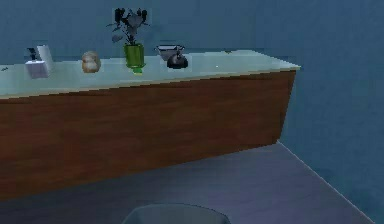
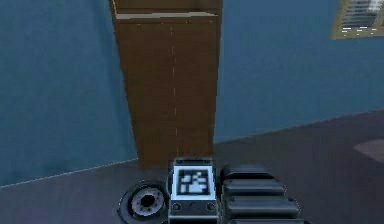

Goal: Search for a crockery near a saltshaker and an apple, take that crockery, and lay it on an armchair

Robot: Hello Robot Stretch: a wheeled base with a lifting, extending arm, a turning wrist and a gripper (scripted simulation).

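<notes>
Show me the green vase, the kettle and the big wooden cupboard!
Vase (image 1: 134, 56): forward view, on its green body, on the counter.
Kettle (image 1: 177, 61): forward view, on its dark round body.
Cupboard (image 2: 145, 85): arm side view, on its left door panel.

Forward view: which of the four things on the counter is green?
The vase holding the dark plant, second from the right; the others are white, tan and dark.
</notes>
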